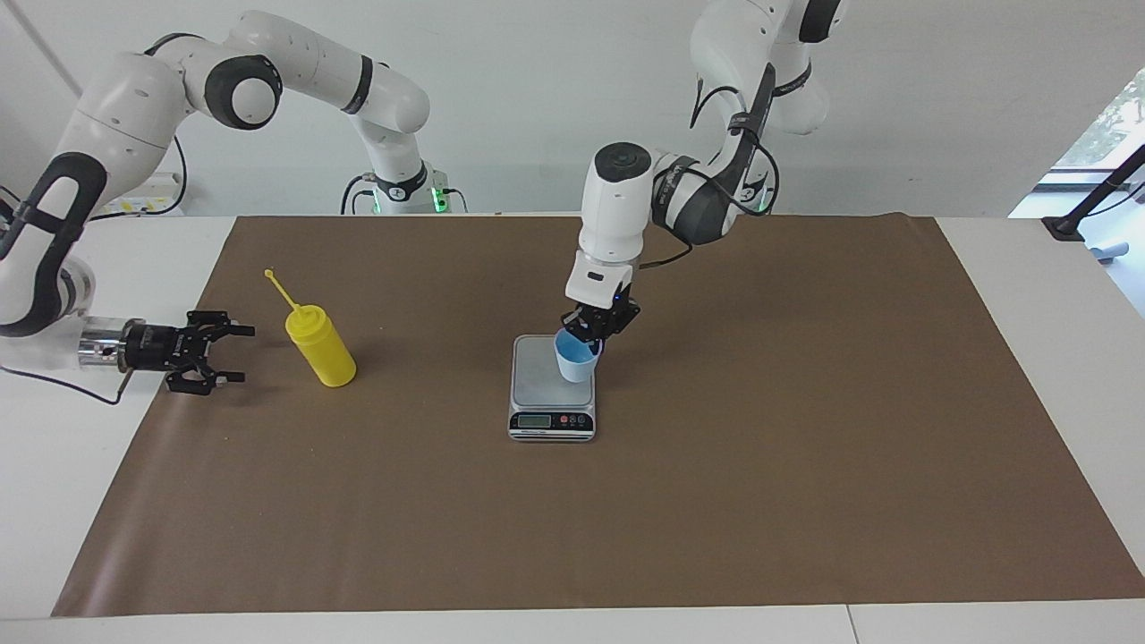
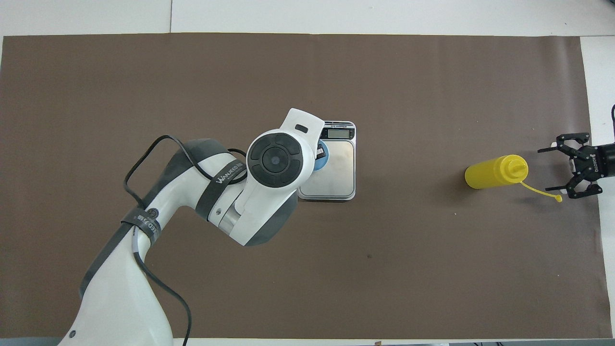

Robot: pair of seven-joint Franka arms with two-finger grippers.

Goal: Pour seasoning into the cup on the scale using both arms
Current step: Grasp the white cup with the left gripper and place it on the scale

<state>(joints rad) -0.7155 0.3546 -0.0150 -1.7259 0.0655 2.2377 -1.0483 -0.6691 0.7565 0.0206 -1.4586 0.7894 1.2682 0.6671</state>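
The light blue cup (image 1: 575, 358) hangs low over the platform of the silver scale (image 1: 539, 368), and I cannot tell if it touches. My left gripper (image 1: 597, 334) is shut on the cup's rim. In the overhead view the left wrist hides most of the cup (image 2: 323, 162) and part of the scale (image 2: 340, 170); the left gripper (image 2: 320, 153) shows only as a small dark part. The yellow seasoning bottle (image 1: 320, 347) stands upright toward the right arm's end, its cap strand sticking up. My right gripper (image 1: 246, 354) lies level and open beside the bottle (image 2: 495, 171), a short gap away, and shows at the mat's edge (image 2: 544, 169).
A brown paper mat (image 1: 716, 501) covers most of the white table (image 1: 1055, 358). The scale's display and buttons (image 1: 551, 420) face away from the robots. The left arm's elbow and cable stretch over the mat on the robots' side of the scale.
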